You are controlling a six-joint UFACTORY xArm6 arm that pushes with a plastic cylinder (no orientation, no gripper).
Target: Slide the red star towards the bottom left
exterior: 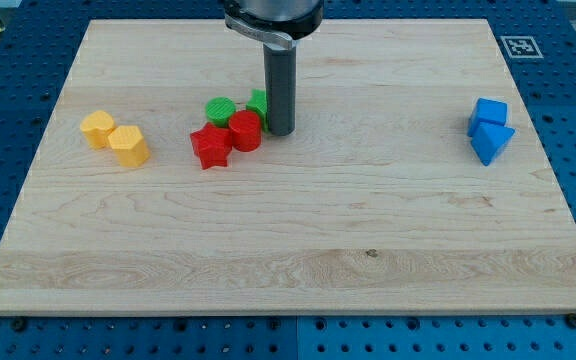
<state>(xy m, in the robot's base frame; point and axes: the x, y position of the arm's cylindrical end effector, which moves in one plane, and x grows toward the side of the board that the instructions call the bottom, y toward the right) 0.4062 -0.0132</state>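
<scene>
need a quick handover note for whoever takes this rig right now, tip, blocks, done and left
My tip is down on the board, just to the view's right of the red cylinder, with a green block partly hidden behind the rod.
The red star lies to the view's left of the red cylinder, touching it; a green cylinder sits just above them.
Two yellow blocks lie further to the view's left, two blue blocks at far right.
Done: star not visibly near the bottom left yet.
Left: get the tip above-right of the star, then push it down-left.
</scene>
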